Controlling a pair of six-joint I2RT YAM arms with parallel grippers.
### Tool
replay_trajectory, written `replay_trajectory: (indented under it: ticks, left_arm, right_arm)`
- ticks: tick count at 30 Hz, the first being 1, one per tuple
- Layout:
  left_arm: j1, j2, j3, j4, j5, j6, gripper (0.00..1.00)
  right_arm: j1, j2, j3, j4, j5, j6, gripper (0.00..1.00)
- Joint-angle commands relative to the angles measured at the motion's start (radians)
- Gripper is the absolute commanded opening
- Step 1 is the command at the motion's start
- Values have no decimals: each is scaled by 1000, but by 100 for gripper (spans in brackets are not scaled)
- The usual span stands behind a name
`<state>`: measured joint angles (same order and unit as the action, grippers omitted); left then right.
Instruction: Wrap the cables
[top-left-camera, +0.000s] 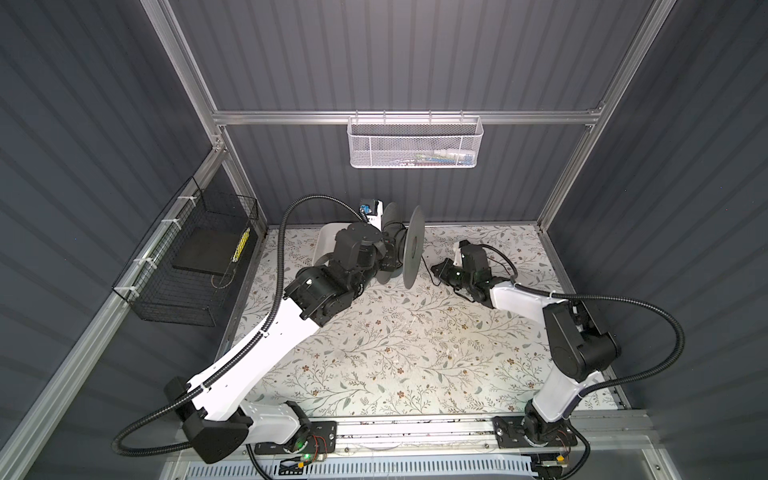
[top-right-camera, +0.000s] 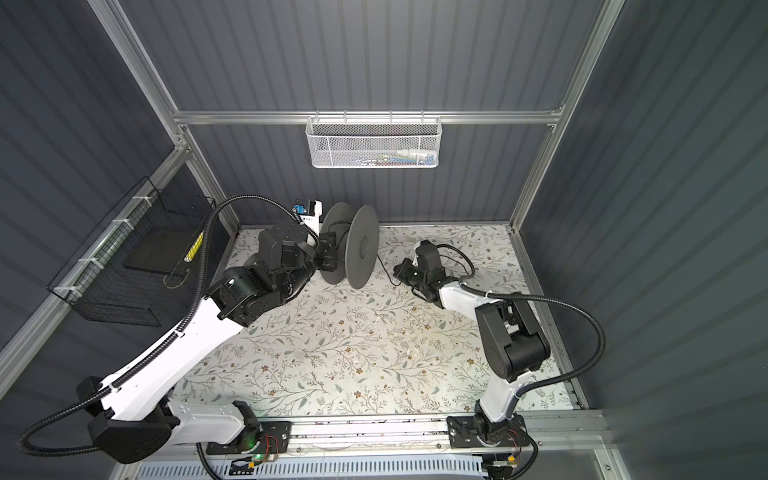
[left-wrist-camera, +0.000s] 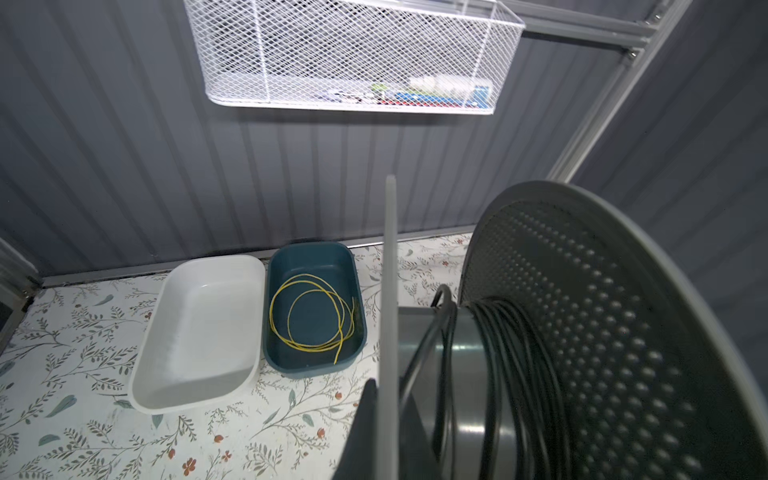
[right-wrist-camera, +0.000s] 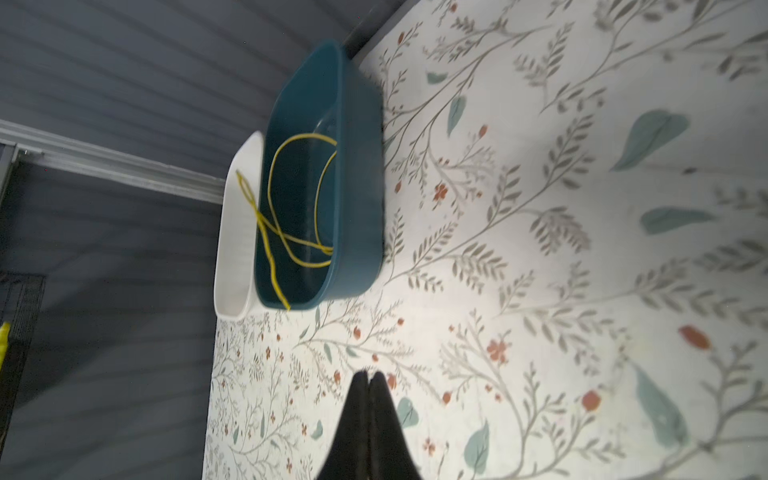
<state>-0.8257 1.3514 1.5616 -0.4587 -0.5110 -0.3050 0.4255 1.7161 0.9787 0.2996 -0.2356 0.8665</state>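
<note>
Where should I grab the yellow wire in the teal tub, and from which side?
Come down from above: the walls of the teal tub block any sideways approach. Probably pinch the yellow wire across the side where its loose loops bunch; it lies coiled on the tub floor.

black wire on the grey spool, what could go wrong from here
1. The thin black wire trails loose off the grey plastic spool beside the shut right gripper; a grip on it does not show, so turns may slacken.
2. The left gripper clamps only one thin flange, so the spool could tilt or slip.
3. The wound turns sit unevenly and might cross over.
</note>
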Motion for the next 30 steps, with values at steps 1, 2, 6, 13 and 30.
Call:
replay_trajectory:
  ticks: [1, 2, 6, 13, 30]
  left_arm:
    - [4, 43, 59, 169, -167, -37, 0]
    - [4, 67, 68, 175, -202, -29, 0]
    - [12, 172, 114, 163, -341, 2, 0]
    - [31, 309, 189, 76, -429, 9, 0]
    - [37, 362, 156, -156, -210, 105, 0]
  right_arm:
    - [47, -91, -53, 90, 81, 33, 0]
    - [64, -120, -67, 87, 90, 33, 0]
    - [128, -236, -90, 43, 142, 8, 0]
    - [207, -378, -52, -50, 212, -82, 0]
    - [215, -393, 222, -171, 171, -229, 2]
